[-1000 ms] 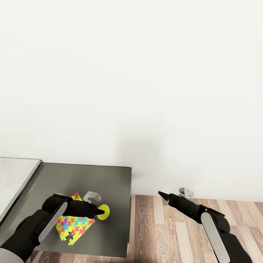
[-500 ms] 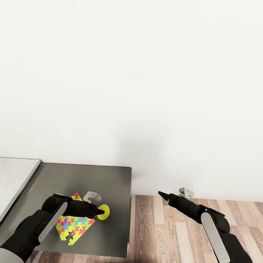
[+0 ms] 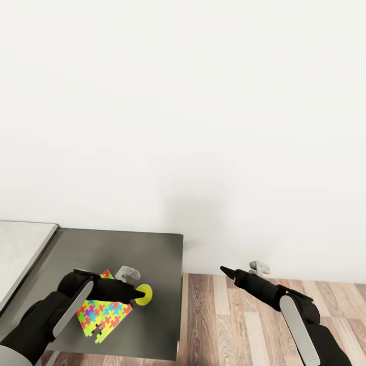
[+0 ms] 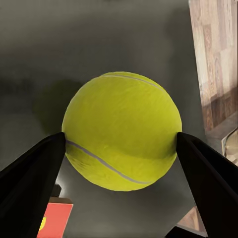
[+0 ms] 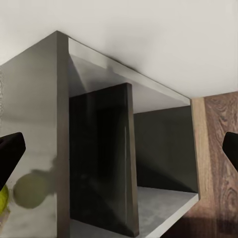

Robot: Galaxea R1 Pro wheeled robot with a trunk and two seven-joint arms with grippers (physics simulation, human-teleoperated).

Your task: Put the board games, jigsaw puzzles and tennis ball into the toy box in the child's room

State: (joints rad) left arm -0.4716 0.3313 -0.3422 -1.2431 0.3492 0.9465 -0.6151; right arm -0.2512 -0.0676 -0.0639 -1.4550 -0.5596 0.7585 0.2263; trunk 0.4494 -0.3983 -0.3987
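The tennis ball (image 3: 143, 294) is a yellow-green ball over the dark grey lower section of the table (image 3: 152, 254). My left gripper (image 3: 138, 295) is shut on it. In the left wrist view both black fingers (image 4: 34, 168) press the sides of the tennis ball (image 4: 121, 131). One jigsaw puzzle (image 3: 104, 315), a bright multicoloured square, lies on the table under my left forearm, partly hidden. My right gripper (image 3: 223, 269) hangs over the wood floor to the right of the table. It is open, with its fingers wide apart around nothing (image 5: 119, 153).
The light grey table top (image 3: 20, 249) adjoins the dark section on the left. A white wall rises behind. The table's right edge drops to the wood-plank floor (image 3: 239, 325). The right wrist view looks at the table's side with an open shelf compartment (image 5: 158, 148).
The left gripper and the tennis ball have risen very slightly. The right arm has not moved.
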